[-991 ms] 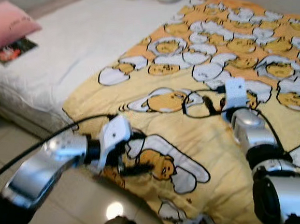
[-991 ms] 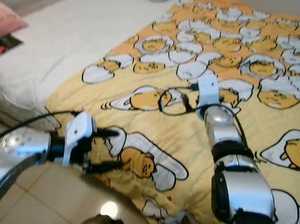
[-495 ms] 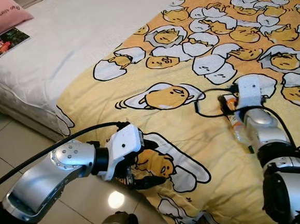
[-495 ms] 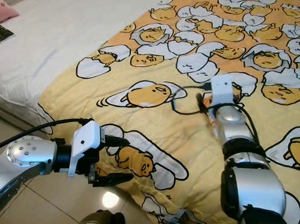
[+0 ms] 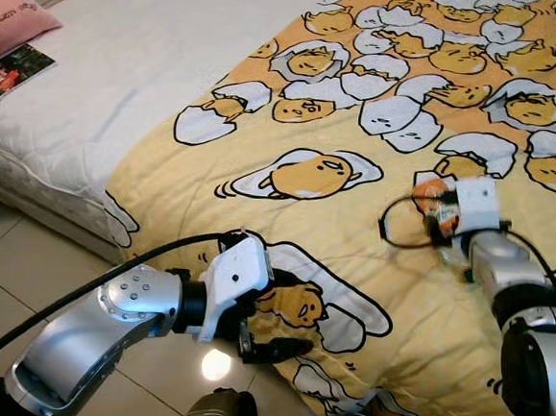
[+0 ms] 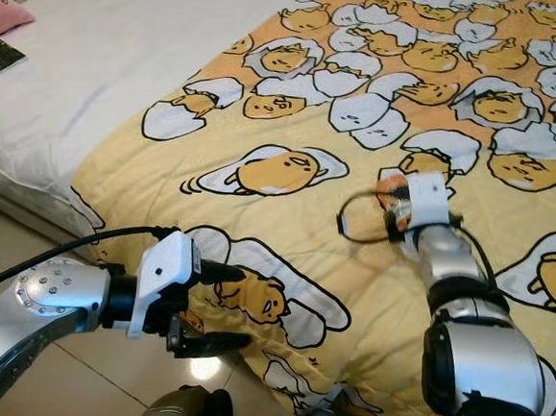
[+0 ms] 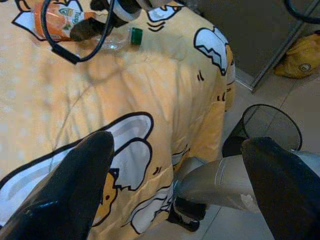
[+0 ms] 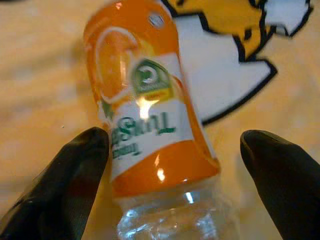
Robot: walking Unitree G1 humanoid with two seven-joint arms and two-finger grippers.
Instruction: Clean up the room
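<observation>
1. Right wrist view: a clear plastic bottle with an orange label (image 8: pixel 150 115) lies on its side on the yellow blanket printed with egg cartoons (image 5: pixel 353 233).
2. The right gripper (image 8: pixel 175 185) has its two black fingers (image 8: pixel 65 185) spread wide, one on each side of the bottle. One finger looks like it touches the label. The other is apart from it.
3. From the head camera, the bottle sits at about 3 o'clock, just past the white wrist block of the right arm (image 5: pixel 477 206).
4. A black cable (image 5: pixel 402 227) loops above the blanket from that arm's wrist.
5. The left gripper (image 5: pixel 273 328) is at about 7 o'clock, at the blanket's hanging edge. Its fingers are spread apart and hold nothing.
6. The left wrist view shows the bottle's green cap (image 7: pixel 135 35) lying on the blanket, and a round black mesh bin (image 7: pixel 270 130) on the tiled floor (image 5: pixel 2 283).
7. At 10 o'clock, a pink pillow (image 5: pixel 13 28) and a small book with a dark cover (image 5: pixel 14 74) lie on the white mattress (image 5: pixel 125 71).
</observation>
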